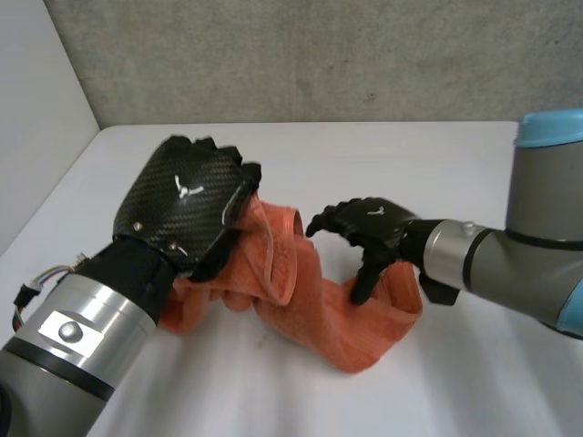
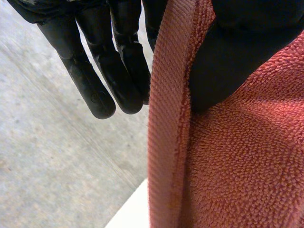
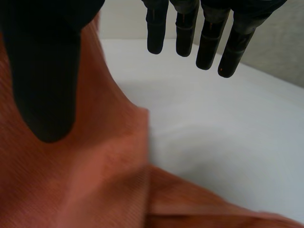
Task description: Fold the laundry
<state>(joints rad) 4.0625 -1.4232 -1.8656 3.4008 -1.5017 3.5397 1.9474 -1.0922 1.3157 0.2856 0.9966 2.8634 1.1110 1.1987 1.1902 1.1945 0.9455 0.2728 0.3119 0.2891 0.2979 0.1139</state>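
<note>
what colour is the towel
Plain salmon-orange towel, no pattern, with a ribbed hem; the left wrist view shows it best.

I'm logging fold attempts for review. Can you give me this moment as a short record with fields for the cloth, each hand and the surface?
cloth: orange towel, crumpled, not yet folded
left hand: pinches the towel's hemmed edge between thumb and fingers, with that end raised off the table
right hand: open, thumb pointing down at the towel's other end, fingers straight over bare table
surface: white table
fold progress: none visible
</note>
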